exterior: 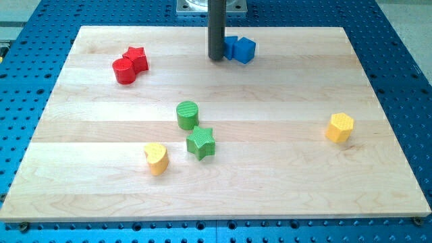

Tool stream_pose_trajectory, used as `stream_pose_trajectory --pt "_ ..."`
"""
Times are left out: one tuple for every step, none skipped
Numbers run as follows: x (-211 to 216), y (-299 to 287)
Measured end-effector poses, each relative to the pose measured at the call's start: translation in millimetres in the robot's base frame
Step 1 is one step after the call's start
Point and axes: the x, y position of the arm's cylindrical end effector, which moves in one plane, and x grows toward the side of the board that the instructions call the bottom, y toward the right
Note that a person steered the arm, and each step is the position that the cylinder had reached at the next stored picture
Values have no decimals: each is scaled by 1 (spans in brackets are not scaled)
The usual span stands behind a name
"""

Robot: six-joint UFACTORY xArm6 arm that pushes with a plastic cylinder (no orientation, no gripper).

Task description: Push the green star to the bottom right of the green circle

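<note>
The green star (201,142) lies on the wooden board, just below and slightly to the right of the green circle (187,115), nearly touching it. My tip (217,58) is at the view's top centre, right beside the left edge of the blue blocks (239,48), well behind both green blocks.
A red star (138,59) and a red circle (124,71) touch at the upper left. A yellow heart (156,158) lies left of the green star. A yellow hexagon (339,127) lies at the right. The board (270,175) sits on a blue perforated table.
</note>
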Motion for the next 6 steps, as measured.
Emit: stream_pose_trajectory --pt "47 -5" --pt "109 16" --pt "197 31" --pt "256 29" --pt "290 -17" --pt "260 -22"
